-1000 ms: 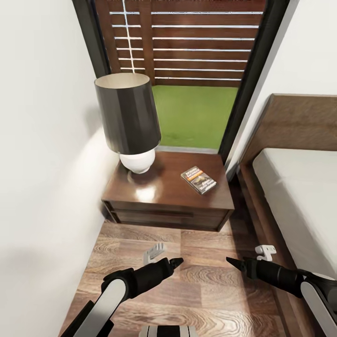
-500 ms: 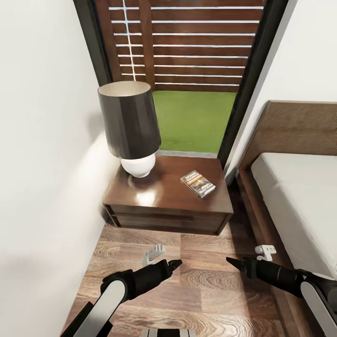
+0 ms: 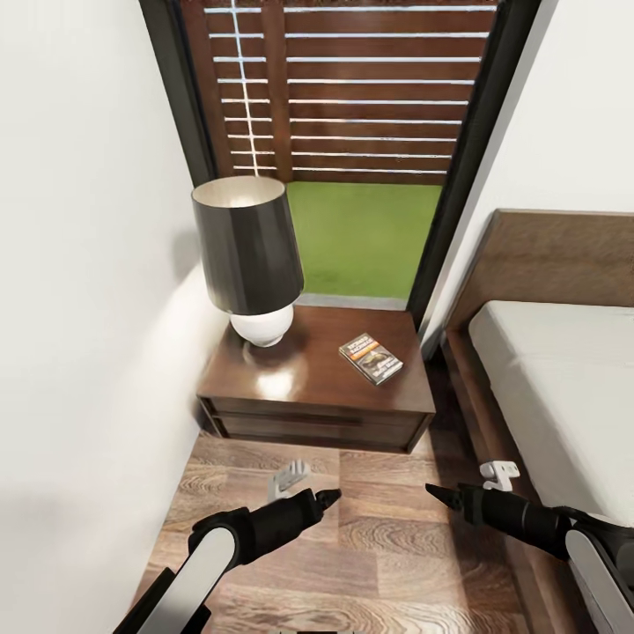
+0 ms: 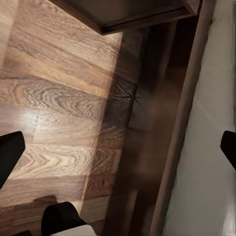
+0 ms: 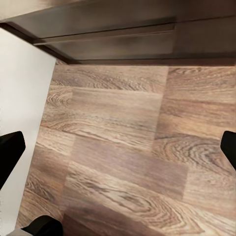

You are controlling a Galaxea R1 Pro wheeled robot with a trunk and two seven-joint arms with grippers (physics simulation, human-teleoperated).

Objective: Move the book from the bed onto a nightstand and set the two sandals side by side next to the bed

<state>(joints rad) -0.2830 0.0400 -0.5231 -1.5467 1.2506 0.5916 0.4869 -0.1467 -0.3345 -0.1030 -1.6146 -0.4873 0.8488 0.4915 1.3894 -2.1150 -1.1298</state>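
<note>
Already the book [image 3: 372, 357] lies flat on the nightstand [image 3: 317, 387], right of the lamp [image 3: 249, 255] and near the right edge; thin, light and stiff by my judgement, best pinched across a free edge if reseated. Both grippers, left [image 3: 328, 498] and right [image 3: 436, 492], hang empty with jaws wide over the floor [image 3: 387, 546] before the nightstand. Room is a narrow strip between wall [image 3: 79, 308] and bed [image 3: 563, 387]; no sandals seen.

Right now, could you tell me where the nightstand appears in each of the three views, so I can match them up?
Head view: the nightstand stands centre frame, with the lamp and the book on top.
Left wrist view: its dark lower corner meets the floor.
Right wrist view: its drawer front spans the picture's far edge.
Shared landmark: the wood-plank floor.
</note>
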